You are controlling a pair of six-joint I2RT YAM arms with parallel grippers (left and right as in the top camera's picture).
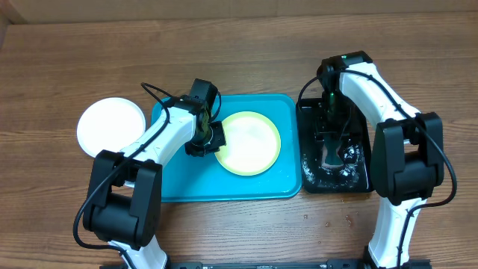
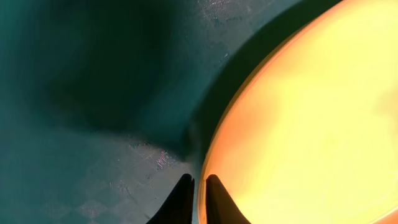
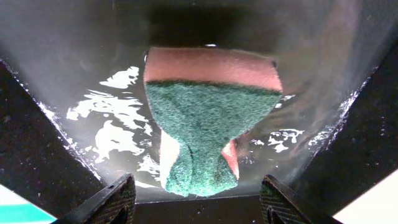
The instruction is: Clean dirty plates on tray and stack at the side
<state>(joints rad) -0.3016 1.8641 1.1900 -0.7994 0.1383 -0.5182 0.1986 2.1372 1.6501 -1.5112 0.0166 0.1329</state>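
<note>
A yellow-green plate [image 1: 250, 142] lies flat on the turquoise tray [image 1: 224, 187]. My left gripper [image 1: 208, 138] is at the plate's left edge. In the left wrist view its fingertips [image 2: 199, 186] stand almost together, with the rim of the yellow-green plate [image 2: 298, 112] running into the thin gap between them. A white plate [image 1: 111, 125] rests on the table left of the tray. My right gripper [image 1: 332, 149] hangs over the black tray [image 1: 358, 179]. Its fingers [image 3: 118, 196] stand wide apart, with a green-and-pink sponge [image 3: 205, 124] lying loose in the water just ahead of them.
The black tray [image 3: 74, 74] holds shallow water and foam, and sits against the turquoise tray's right side. Bare wooden table [image 1: 239, 45] lies behind both trays and in front of them.
</note>
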